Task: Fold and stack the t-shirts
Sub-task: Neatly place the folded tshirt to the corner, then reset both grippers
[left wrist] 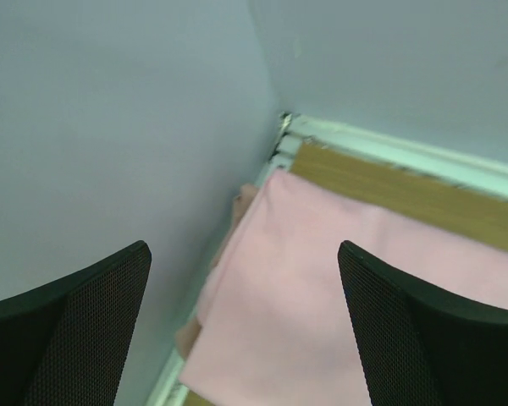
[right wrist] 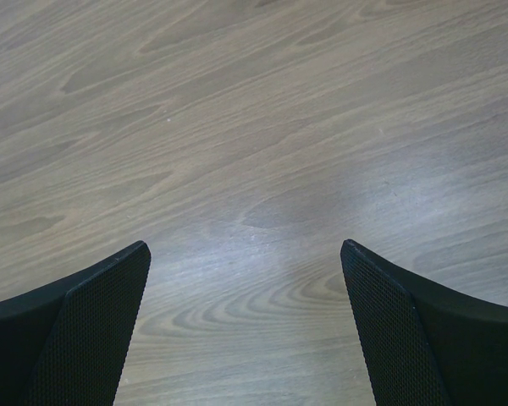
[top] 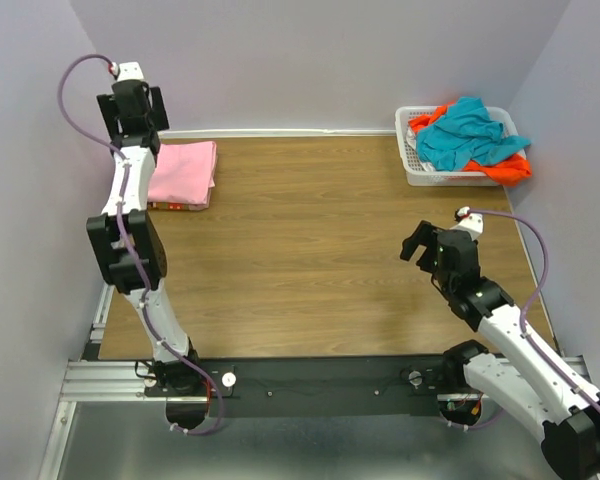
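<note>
Pink shirts (top: 183, 172) lie folded and stacked, teal and orange shirts (top: 470, 135) wait in the basket (top: 408, 162), and the left tool (left wrist: 245, 254) and right tool (right wrist: 245, 249) are wide open, empty.

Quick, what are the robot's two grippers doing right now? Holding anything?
Left gripper: open, holding nothing, above the folded light-pink t-shirt.
Right gripper: open, holding nothing, over the wooden table.

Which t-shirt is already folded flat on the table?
The light-pink t-shirt in the far-left corner; it lies neatly folded, while the teal t-shirt and orange t-shirt sit crumpled in the white basket.
</note>
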Action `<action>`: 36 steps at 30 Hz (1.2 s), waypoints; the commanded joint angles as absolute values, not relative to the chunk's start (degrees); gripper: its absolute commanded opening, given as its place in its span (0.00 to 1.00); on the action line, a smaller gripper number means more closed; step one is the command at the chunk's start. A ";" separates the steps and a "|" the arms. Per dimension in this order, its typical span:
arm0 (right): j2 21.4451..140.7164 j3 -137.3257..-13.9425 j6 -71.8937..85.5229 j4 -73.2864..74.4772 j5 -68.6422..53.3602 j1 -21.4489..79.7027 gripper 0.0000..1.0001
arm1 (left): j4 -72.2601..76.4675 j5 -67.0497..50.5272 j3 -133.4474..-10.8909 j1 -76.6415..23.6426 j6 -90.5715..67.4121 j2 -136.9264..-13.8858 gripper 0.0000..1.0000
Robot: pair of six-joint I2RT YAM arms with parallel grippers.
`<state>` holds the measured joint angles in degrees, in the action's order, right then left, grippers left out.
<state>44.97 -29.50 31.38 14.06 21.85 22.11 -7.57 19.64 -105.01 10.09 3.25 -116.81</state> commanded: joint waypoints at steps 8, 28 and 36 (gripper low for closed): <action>43.42 -30.15 32.34 17.05 19.77 22.15 1.00 | -10.28 15.36 -88.09 -4.46 -15.91 -90.72 0.98; 42.54 -27.51 35.77 16.79 24.07 22.24 1.00 | -8.42 30.48 -38.05 -31.38 -41.04 -55.28 0.98; 41.13 -26.63 36.30 16.79 25.05 22.15 1.00 | -16.18 34.72 -40.08 -31.46 -42.80 -53.97 0.98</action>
<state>42.15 -27.62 35.18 16.43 22.46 22.11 -13.32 30.06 -39.03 -31.24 -40.93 -55.94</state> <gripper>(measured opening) 0.998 0.985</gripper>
